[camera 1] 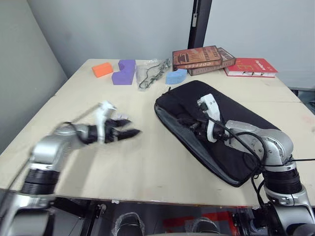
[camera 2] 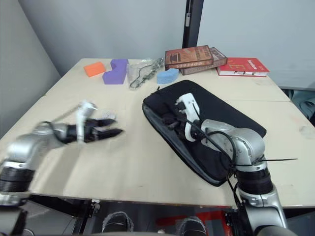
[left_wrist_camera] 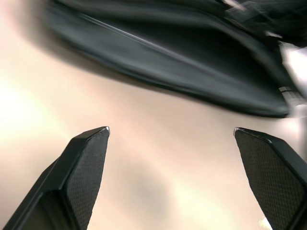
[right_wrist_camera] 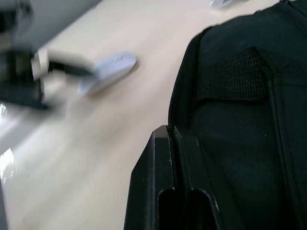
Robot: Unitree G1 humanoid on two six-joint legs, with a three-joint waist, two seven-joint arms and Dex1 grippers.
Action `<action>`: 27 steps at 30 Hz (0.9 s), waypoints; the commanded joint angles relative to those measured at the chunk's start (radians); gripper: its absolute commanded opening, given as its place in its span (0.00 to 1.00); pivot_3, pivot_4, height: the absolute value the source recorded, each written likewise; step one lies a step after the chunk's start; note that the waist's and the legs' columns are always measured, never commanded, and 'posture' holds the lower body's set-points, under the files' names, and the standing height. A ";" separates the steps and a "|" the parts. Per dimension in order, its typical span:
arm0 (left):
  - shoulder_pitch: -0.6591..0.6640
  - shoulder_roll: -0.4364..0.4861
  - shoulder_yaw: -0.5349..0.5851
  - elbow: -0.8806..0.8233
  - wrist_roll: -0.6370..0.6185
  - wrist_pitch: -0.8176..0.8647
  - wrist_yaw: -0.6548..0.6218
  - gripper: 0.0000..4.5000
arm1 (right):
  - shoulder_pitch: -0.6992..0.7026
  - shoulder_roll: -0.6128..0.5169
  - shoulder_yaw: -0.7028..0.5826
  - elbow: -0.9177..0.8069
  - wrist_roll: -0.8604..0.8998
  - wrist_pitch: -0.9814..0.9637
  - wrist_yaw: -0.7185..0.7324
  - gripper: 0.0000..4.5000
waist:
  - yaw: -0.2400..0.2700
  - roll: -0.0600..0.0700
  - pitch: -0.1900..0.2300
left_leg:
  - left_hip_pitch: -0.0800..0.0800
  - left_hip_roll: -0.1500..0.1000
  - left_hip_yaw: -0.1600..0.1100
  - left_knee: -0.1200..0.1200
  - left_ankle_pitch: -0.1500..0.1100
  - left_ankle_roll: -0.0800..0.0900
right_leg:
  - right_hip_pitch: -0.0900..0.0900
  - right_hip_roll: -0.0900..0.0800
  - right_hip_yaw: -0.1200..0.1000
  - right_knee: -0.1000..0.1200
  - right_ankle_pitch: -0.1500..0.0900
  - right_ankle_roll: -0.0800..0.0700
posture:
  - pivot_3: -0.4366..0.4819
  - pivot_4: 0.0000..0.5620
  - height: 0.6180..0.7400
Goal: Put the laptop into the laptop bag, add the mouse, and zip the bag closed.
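Lying diagonally across the centre-right of the left eye view, the laptop bag (camera 1: pixel 216 130) rests flat on the table (camera 1: pixel 147 167), one corner toward the lower right of the frame. The right gripper (camera 1: pixel 189 124) is raised above the table at the bag's left edge, while the left gripper (camera 1: pixel 129 129) hovers over bare table at centre-left, well apart from the bag. Books (camera 1: pixel 203 58) and foam blocks (camera 1: pixel 124 72) line the far edge at the top.

In the left wrist view, the left gripper's two fingers (left_wrist_camera: pixel 81 167) stand wide apart with nothing between them (only table beneath), and the bag's dark edge (left_wrist_camera: pixel 182 81) crosses the upper half of the frame.

In the right wrist view, the right gripper's fingers (right_wrist_camera: pixel 172 191) are pressed together, at the bag's zipper edge (right_wrist_camera: pixel 249 120); whether they pinch anything I cannot tell. The mouse (right_wrist_camera: pixel 108 69) lies on the table at upper left, just beside the blurred left gripper.
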 commanded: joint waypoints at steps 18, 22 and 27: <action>-0.075 0.266 0.086 0.551 0.174 -0.459 -0.206 0.98 | 0.148 -0.425 -0.010 0.005 -0.230 -0.493 0.621 0.97 | 0.019 -0.001 -0.001 | 0.001 0.000 -0.001 0.003 -0.003 0.005 | 0.000 -0.001 0.000 0.006 -0.002 -0.003 | 0.48 0.27 0.95; -0.081 0.273 0.110 0.628 0.187 -0.525 -0.197 0.98 | 0.265 -0.600 -0.218 0.158 -0.331 -0.633 0.697 0.99 | 0.022 -0.002 -0.002 | 0.001 -0.001 0.000 0.004 -0.003 0.007 | 0.001 -0.002 0.000 0.006 -0.003 -0.005 | 0.48 0.27 0.95; -0.074 0.278 0.134 0.668 0.191 -0.559 -0.179 0.98 | 0.335 -0.715 -0.338 0.398 -0.447 -0.793 0.754 0.99 | 0.009 -0.003 -0.002 | 0.002 0.000 0.000 0.005 -0.003 0.007 | 0.001 -0.001 0.000 0.008 -0.003 -0.006 | 0.48 0.27 0.95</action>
